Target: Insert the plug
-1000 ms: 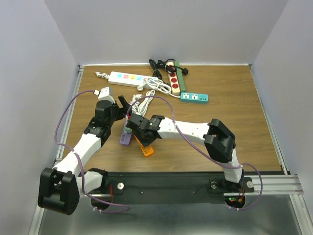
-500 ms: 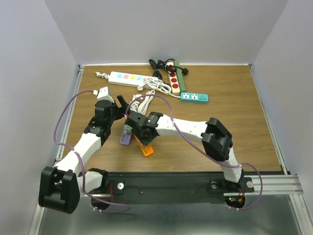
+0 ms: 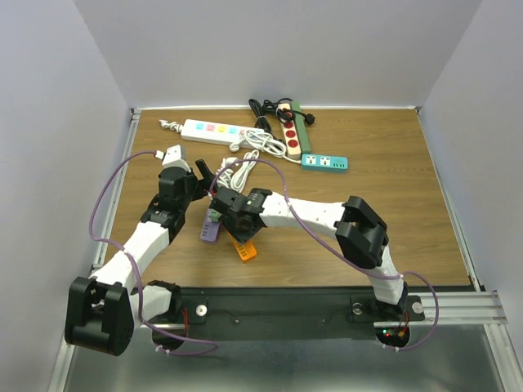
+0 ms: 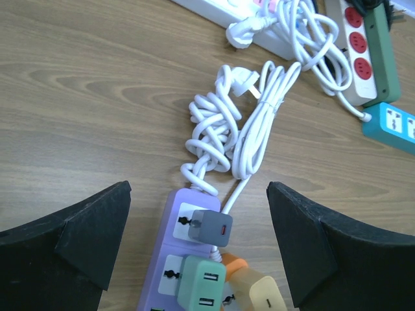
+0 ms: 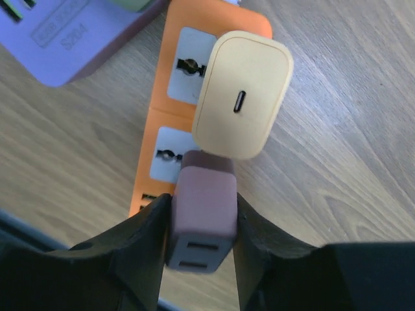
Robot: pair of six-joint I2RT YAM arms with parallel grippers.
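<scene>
1. The right claw (image 5: 203, 197) is clamped on the mauve plug (image 5: 202, 220), which stands between its fingers on the orange power strip (image 5: 194, 16). Whether the pins are fully home is hidden. Letting go early could leave the plug tilted or loose.
2. The cream charger (image 5: 241, 94) sits just ahead of the fingertips, so a forward nudge could jam the plug against it.
3. The left claw (image 4: 198, 194) hangs spread wide and empty above the purple strip (image 4: 170, 259). Nothing braces the orange strip, so pressing may slide it.
</scene>
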